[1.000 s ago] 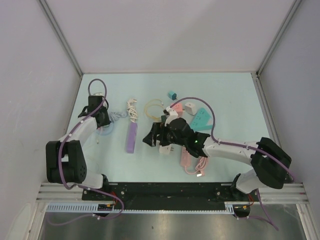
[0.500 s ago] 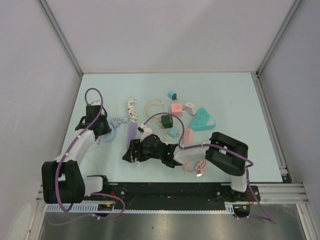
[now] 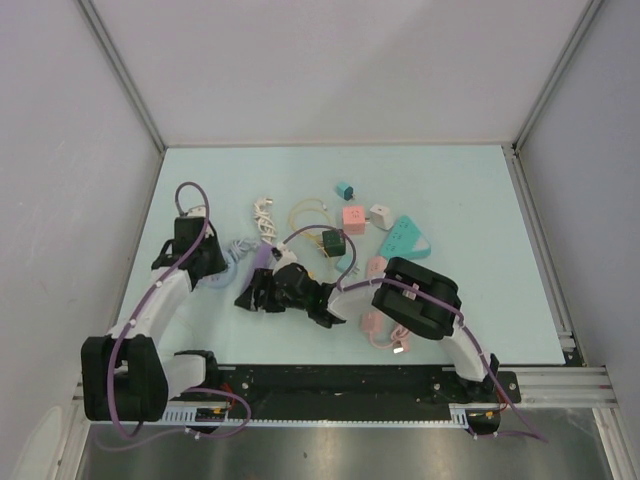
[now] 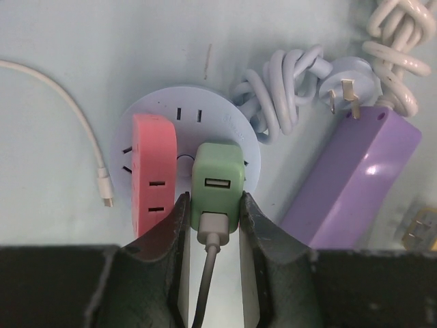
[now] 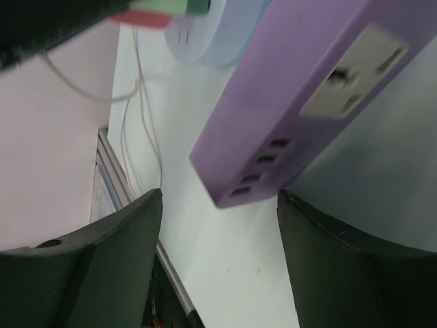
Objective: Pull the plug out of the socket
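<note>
My left gripper (image 4: 214,203) was clamped on the green plug (image 4: 217,171) — one finger pressed to each side — and the plug sat in the round pale-blue socket (image 4: 188,109), just beside a pink plug (image 4: 153,171) (a grey cable ran out of the green one's near face). My right gripper (image 5: 218,205) had its fingers apart, with the end of the purple power strip (image 5: 300,89) lying between them.

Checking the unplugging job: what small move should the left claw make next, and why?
Probably pull straight back, away from the round socket: the left claw is shut on the green plug, which looks seated in it beside the pink plug.
</note>
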